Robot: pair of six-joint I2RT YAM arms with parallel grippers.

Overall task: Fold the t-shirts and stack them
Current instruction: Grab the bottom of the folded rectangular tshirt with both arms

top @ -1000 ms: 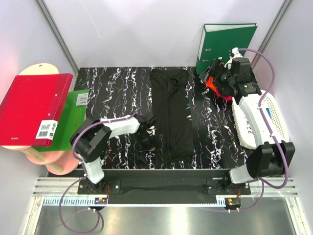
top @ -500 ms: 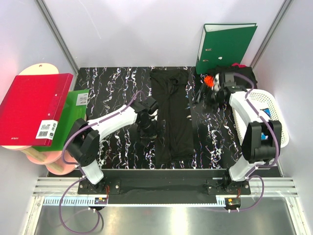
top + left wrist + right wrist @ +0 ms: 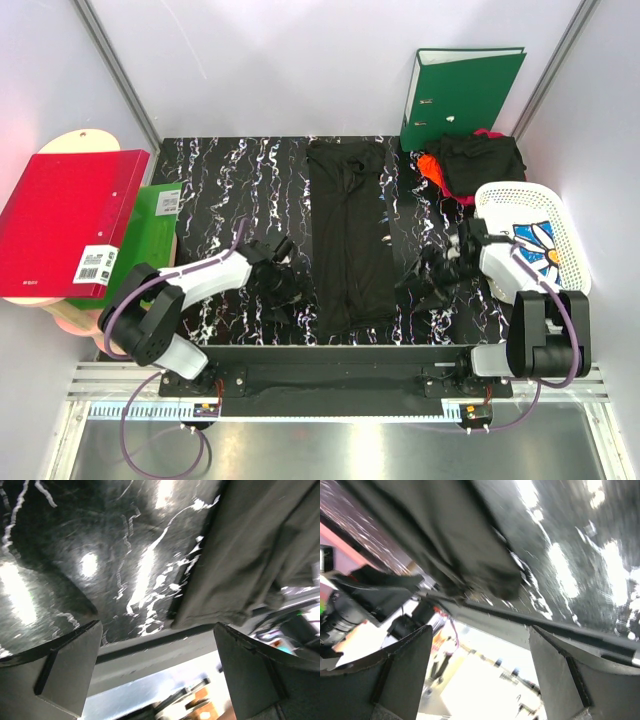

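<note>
A plain black t-shirt (image 3: 350,235), folded into a long narrow strip, lies down the middle of the table from back to front. Its near end shows in the left wrist view (image 3: 250,555) and the right wrist view (image 3: 455,535). My left gripper (image 3: 283,300) is open and empty just left of the strip's near end. My right gripper (image 3: 425,280) is open and empty just right of it. More shirts, black with an orange-red one (image 3: 470,165), are piled at the back right. Another printed one (image 3: 535,243) lies in the basket.
A white lattice basket (image 3: 500,192) stands at the right edge. A green ring binder (image 3: 460,90) stands upright at the back right. A red binder (image 3: 70,220) and a green folder (image 3: 145,245) lie off the table's left side.
My right gripper has come from the shirt pile at the back right down to the near right of the strip. My left gripper has drawn back toward the near edge.
</note>
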